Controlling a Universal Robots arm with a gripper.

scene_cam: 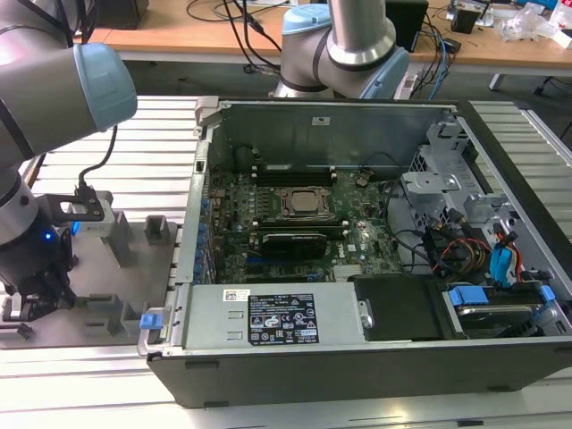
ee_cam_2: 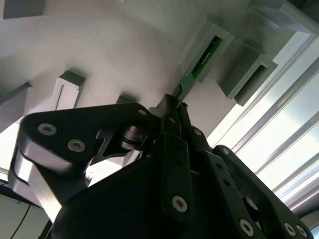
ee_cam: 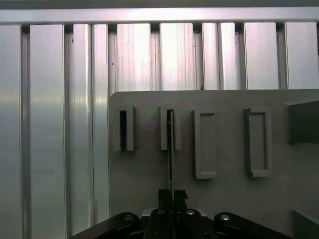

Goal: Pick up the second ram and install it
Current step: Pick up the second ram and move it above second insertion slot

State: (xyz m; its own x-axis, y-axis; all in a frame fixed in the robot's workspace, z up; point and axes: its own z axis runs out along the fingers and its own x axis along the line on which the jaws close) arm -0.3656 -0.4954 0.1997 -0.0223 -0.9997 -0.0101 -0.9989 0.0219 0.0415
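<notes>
The second ram (ee_cam_2: 200, 64) is a thin green stick, seen edge-on in the first wrist view (ee_cam: 171, 149). Its far end sits in the slot of a grey holder block (ee_cam_2: 195, 46) (ee_cam: 163, 129). My gripper (ee_cam_2: 174, 107) (ee_cam: 172, 195) is shut on the stick's near end, its black fingers pressed together around it. In the exterior view the gripper (scene_cam: 36, 299) hangs low over the grey holder plate (scene_cam: 89, 313), at the exterior view's left, well away from the open computer case (scene_cam: 357, 357).
Beside the occupied block stands an empty holder block (ee_cam_2: 249, 74) (ee_cam: 123, 130), with other grey blocks (ee_cam: 205, 144) on the same plate. Ribbed aluminium table rails (ee_cam: 60, 124) surround it. Inside the case lie the motherboard's processor socket (scene_cam: 302, 202), black slots (scene_cam: 295, 167) and cables (scene_cam: 465, 246).
</notes>
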